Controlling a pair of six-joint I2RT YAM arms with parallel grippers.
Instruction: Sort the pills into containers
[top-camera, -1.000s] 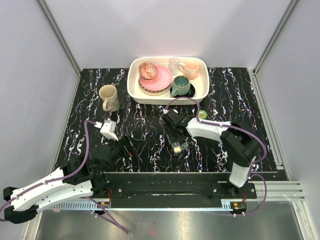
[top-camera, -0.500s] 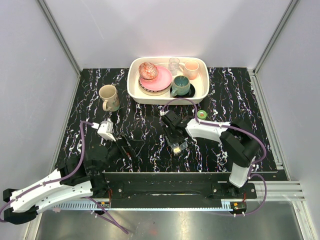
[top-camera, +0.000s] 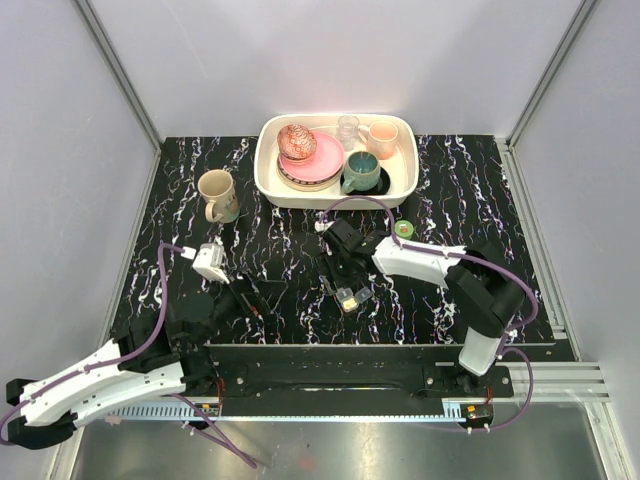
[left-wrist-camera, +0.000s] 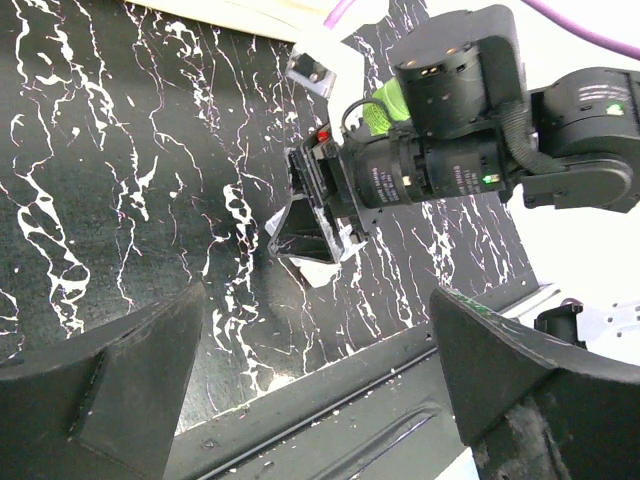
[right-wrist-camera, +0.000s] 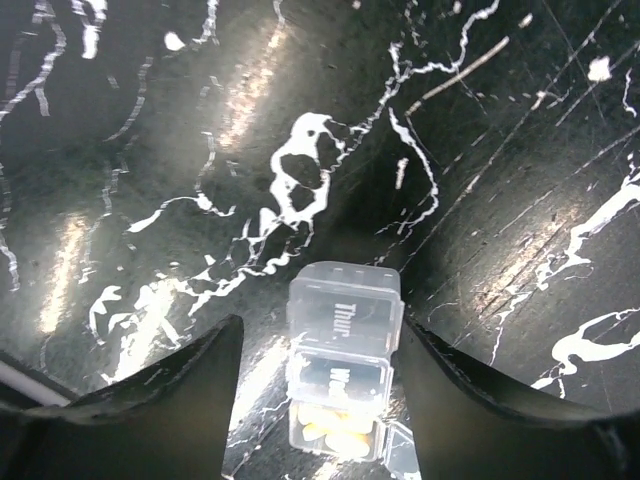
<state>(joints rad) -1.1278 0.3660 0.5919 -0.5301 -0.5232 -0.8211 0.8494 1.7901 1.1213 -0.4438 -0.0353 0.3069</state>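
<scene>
Near the front edge, at 8 o'clock on the table (top-camera: 470, 200), the left gripper (top-camera: 250, 296) has its fingers spread wide and holds nothing. At 5 o'clock from the table centre the containers (right-wrist-camera: 343, 320) lie flat between the parted fingers of the right gripper (right-wrist-camera: 322, 330), with a gap on one side, not clamped; the pills (right-wrist-camera: 335, 432) sit in the compartment farthest from the wrist. Farther away, a mug (top-camera: 217, 193) stands at 10 o'clock and a tray (top-camera: 268, 178) at 12 o'clock.

R end effector (right-wrist-camera: 322, 335) wider, containers (right-wrist-camera: 345, 310) shifted left
</scene>
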